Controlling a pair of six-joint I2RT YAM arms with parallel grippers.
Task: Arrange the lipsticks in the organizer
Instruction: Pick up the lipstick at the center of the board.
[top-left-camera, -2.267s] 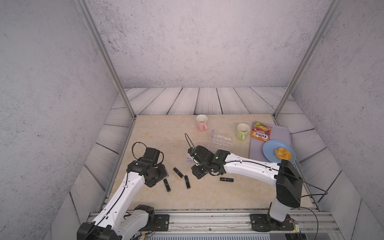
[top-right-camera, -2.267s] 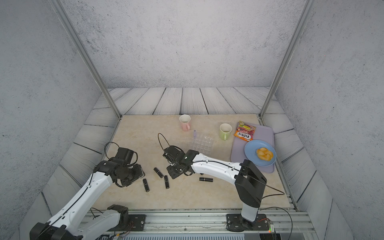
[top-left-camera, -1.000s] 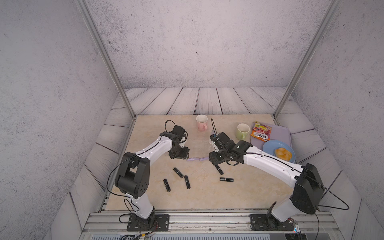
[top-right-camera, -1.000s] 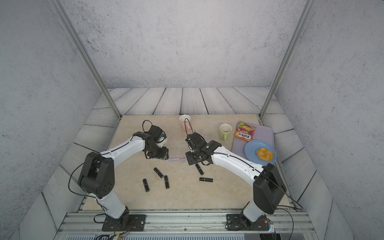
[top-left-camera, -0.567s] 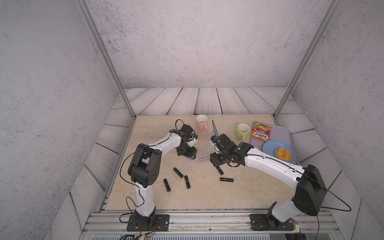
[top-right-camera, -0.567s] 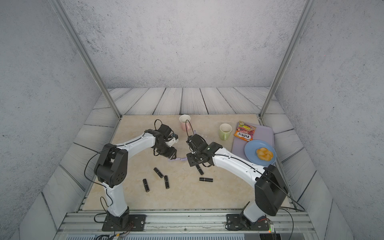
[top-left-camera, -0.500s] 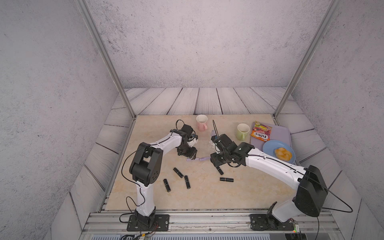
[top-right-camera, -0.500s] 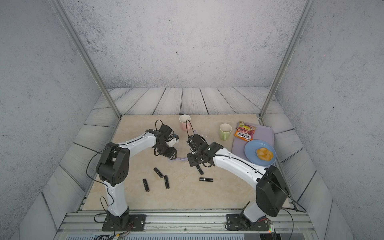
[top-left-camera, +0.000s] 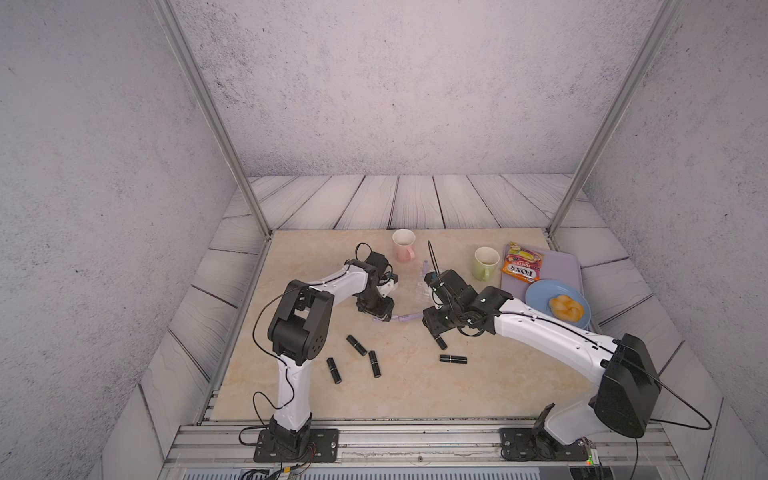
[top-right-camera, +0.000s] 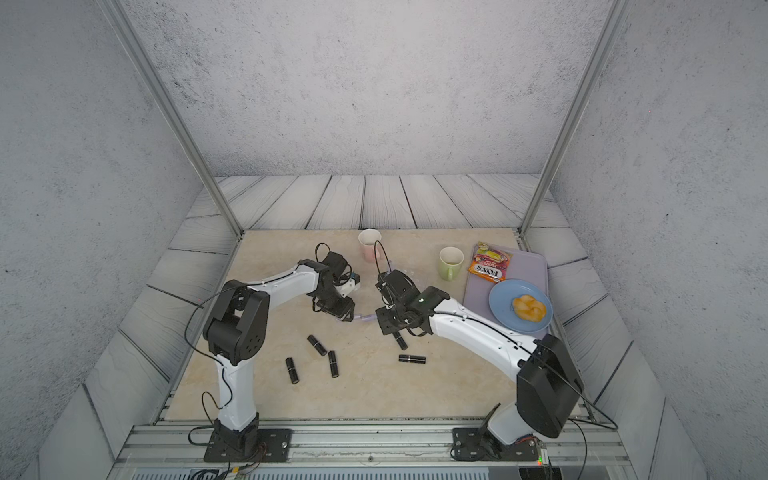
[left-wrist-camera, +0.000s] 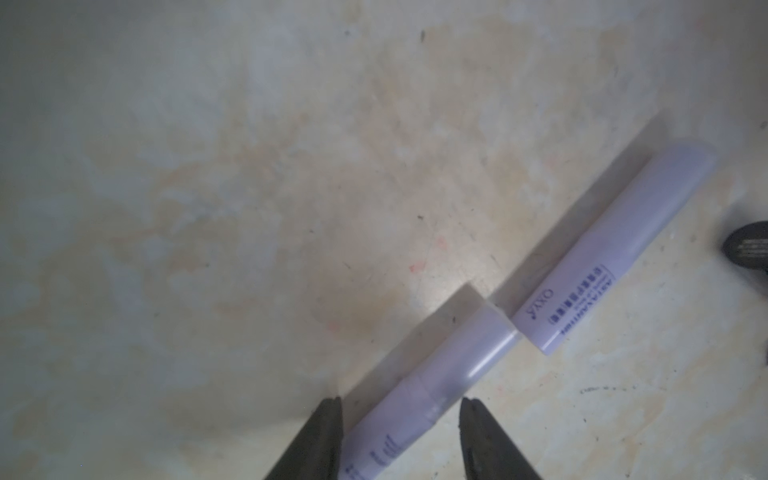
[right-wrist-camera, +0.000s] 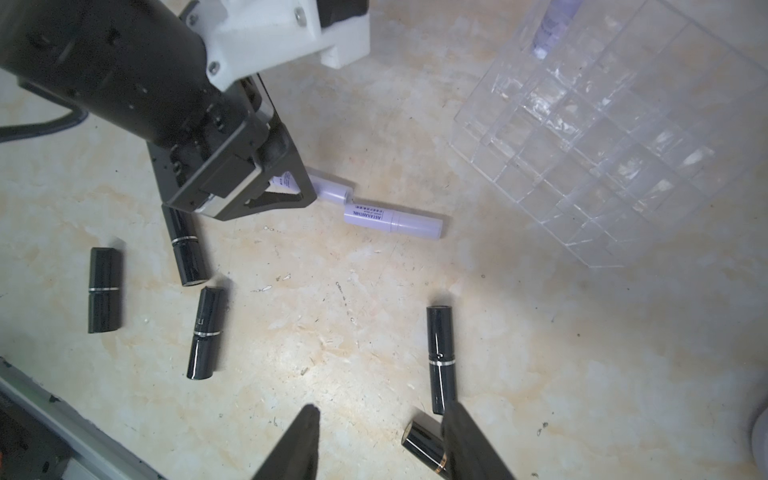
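Two lilac lipsticks lie end to end on the table's middle. My left gripper (left-wrist-camera: 401, 401) is open and straddles one lilac lipstick (left-wrist-camera: 415, 399): one finger touches it and the other stands apart. The second lilac lipstick (left-wrist-camera: 615, 249) lies just beyond. In both top views the left gripper (top-left-camera: 380, 318) (top-right-camera: 347, 316) faces my right gripper (top-left-camera: 436, 328). The right gripper (right-wrist-camera: 382, 409) hangs open over the table, with one end of a black lipstick (right-wrist-camera: 424, 446) beside one finger. Several black lipsticks (right-wrist-camera: 205, 332) lie scattered. The clear organizer (right-wrist-camera: 602, 137) holds one upright lilac lipstick (right-wrist-camera: 552, 25).
A pink mug (top-left-camera: 403, 245) and a green mug (top-left-camera: 485, 262) stand at the back. At the right, a lilac tray (top-left-camera: 557, 266) carries a snack packet (top-left-camera: 521, 266) and a blue plate (top-left-camera: 540, 297) with a bun. The right arm hides part of the organizer (top-left-camera: 420, 286).
My left gripper has come from the front left to the lilac lipsticks, and its jaws have narrowed around one. The right gripper drew back from them and has held nearly still for the last half second.
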